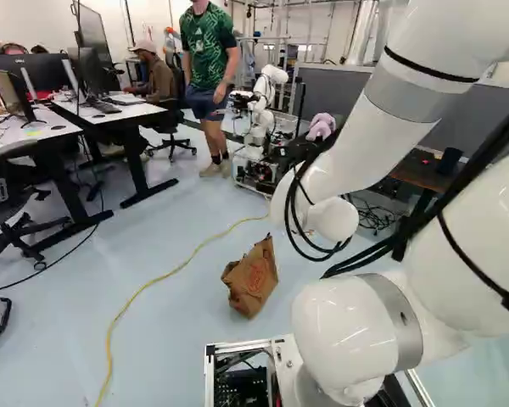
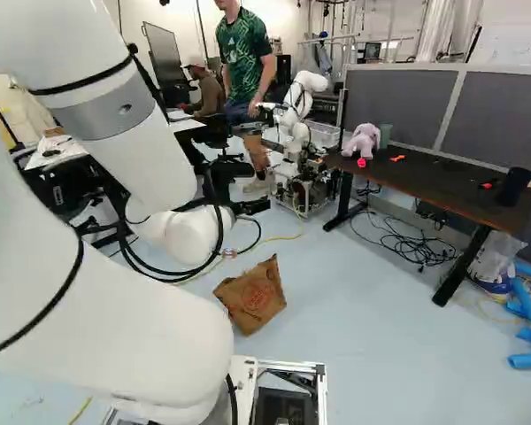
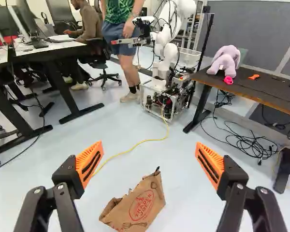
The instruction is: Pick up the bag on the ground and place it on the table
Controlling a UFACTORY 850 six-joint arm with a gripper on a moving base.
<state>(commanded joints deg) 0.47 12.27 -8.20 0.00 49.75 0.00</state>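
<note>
Jaws spread wide, holding nothing; bag on pale floor ahead.
Dark counter by grey partition bears plush toy; yellow cord trails nearby.

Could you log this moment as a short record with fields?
bag: brown paper, creased, on the floor
hand: open, gripping nothing
dark table: farther off than the bag, right of it in the right base view
on dark table: plush, dark cup
beyond bag: another robot
status: bag not yet lifted
</note>
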